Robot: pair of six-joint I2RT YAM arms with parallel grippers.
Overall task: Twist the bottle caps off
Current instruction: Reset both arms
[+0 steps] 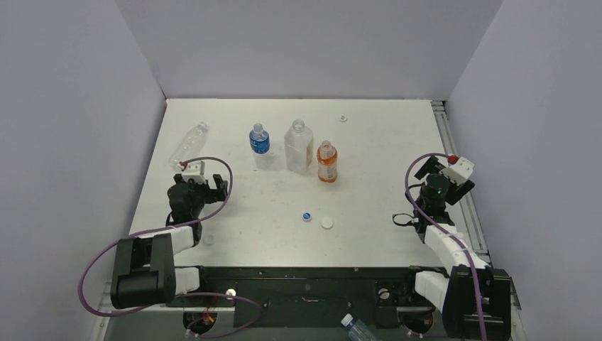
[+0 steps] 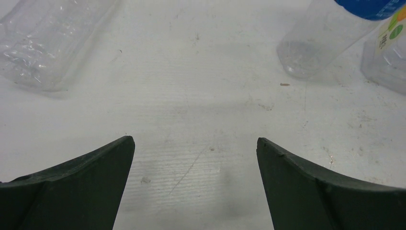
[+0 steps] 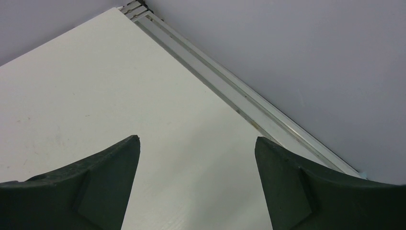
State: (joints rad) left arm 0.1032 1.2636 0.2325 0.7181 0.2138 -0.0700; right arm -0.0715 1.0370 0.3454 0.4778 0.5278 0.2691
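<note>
Both claws stand wide and empty. The left claw (image 2: 195,143) faces the far edge. A blue-labelled bottle (image 1: 259,140), already uncapped, stands upright ahead to its right, well apart from the right claw (image 3: 197,140). Two loose bottle caps (image 1: 326,222) lie toward the worktop's (image 1: 383,163) near edge.

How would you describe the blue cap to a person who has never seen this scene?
Find the orange bottle standing on the white table. Toward the near edge lie the blue cap and a white cap, side by side. It is the left one, and the only coloured cap.
</note>
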